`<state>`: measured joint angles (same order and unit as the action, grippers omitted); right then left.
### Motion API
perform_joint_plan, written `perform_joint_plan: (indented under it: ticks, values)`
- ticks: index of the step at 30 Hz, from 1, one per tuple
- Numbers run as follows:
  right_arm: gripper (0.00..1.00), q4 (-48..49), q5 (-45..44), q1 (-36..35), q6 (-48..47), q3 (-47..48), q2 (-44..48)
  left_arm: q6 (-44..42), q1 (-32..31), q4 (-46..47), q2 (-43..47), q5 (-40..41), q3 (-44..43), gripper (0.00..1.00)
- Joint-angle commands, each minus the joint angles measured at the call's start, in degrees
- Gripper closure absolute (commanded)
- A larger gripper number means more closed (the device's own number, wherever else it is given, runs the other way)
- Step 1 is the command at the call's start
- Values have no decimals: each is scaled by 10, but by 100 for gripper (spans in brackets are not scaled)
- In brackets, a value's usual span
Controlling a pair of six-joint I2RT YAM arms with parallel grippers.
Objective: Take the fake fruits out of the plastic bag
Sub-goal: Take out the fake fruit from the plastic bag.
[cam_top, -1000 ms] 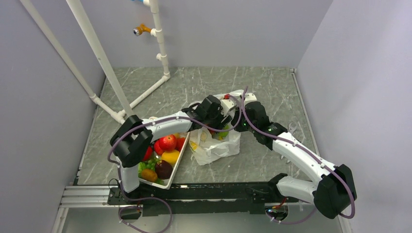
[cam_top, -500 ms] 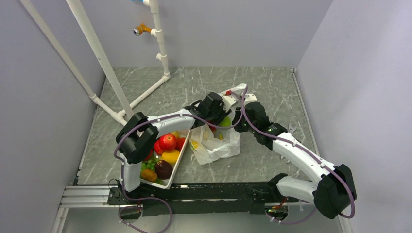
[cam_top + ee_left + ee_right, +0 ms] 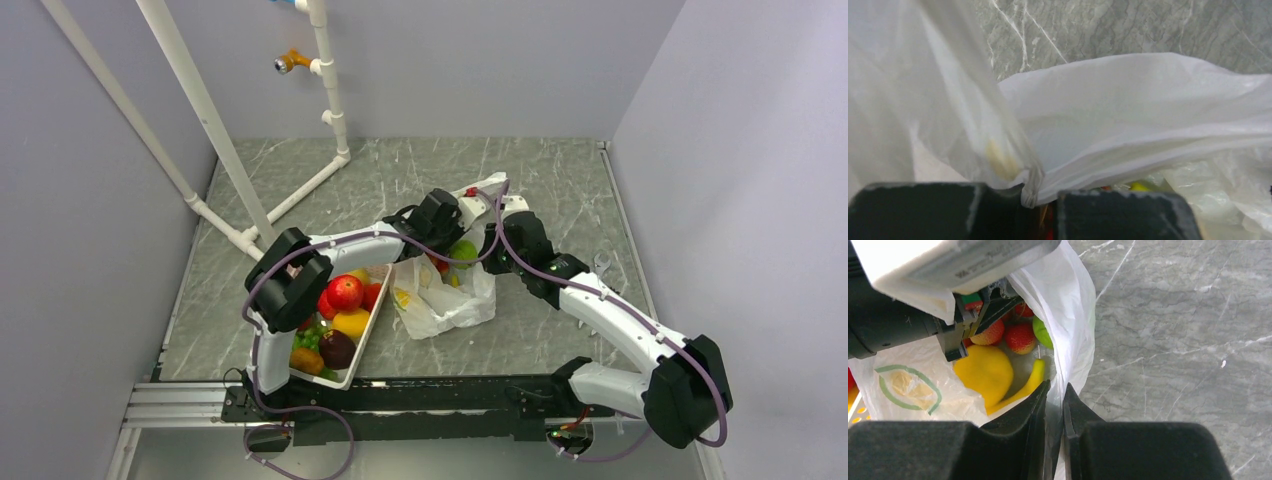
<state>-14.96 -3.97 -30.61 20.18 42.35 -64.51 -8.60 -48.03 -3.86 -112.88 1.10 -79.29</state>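
Note:
The plastic bag (image 3: 445,300) lies crumpled mid-table, its mouth held apart at the far end. My left gripper (image 3: 1040,194) is shut on a bunched fold of the bag's film (image 3: 1128,115) at the mouth's left side. My right gripper (image 3: 1055,390) is shut on the bag's right rim (image 3: 1073,305). Inside the bag in the right wrist view lie a yellow-orange round fruit (image 3: 983,371), a banana (image 3: 1027,386), red strawberries (image 3: 1020,337) and a green fruit (image 3: 1041,333). From above only the green fruit (image 3: 463,250) shows clearly between the two grippers.
A white plastic basket (image 3: 373,322) holding other fruit stands just left of the bag, under my left forearm. White pipes (image 3: 325,90) rise at the back left. Walls close the table on three sides.
My left gripper has shut on the bag's film and shifted slightly back. The green fruit now shows more in the opened mouth. The right gripper has kept its hold.

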Motion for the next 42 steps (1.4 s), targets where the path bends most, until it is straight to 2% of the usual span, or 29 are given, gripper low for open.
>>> perform_joint_plan:
  ticks: [1, 2, 13, 19, 25, 30, 33, 37, 40, 42]
  values:
    - [82, 14, -1, 2, 7, -1, 1, -1, 3, -36, -5, -33, -42, 95]
    - [82, 14, -1, 2, 7, -2, 2, 2, 3, -38, 3, -37, -39, 100]
    - [84, 30, 37, 17, 41, 3, 27, 66, 3, -40, 171, -114, 69, 100]
    - [85, 42, 90, 29, 63, 13, 45, 71, 2, -33, 239, -201, 120, 100]
    - [85, 42, 98, 29, 59, 30, 35, 81, 3, -43, 250, -328, 90, 100]
    - [86, 36, 94, 29, 53, 29, 28, 128, 3, 24, 289, -321, 96, 100]
    - [86, 42, 94, 29, 48, 15, 35, 138, 3, 31, 304, -308, 74, 100]
    - [87, 40, 108, 28, 35, 7, 41, 165, 2, 33, 326, -249, 49, 100]
    - [86, 59, 114, 27, 30, -13, 69, 161, 2, 60, 351, -177, 69, 100]
    - [86, 52, 106, 27, 28, -13, 75, 167, 1, 87, 368, -163, 84, 100]
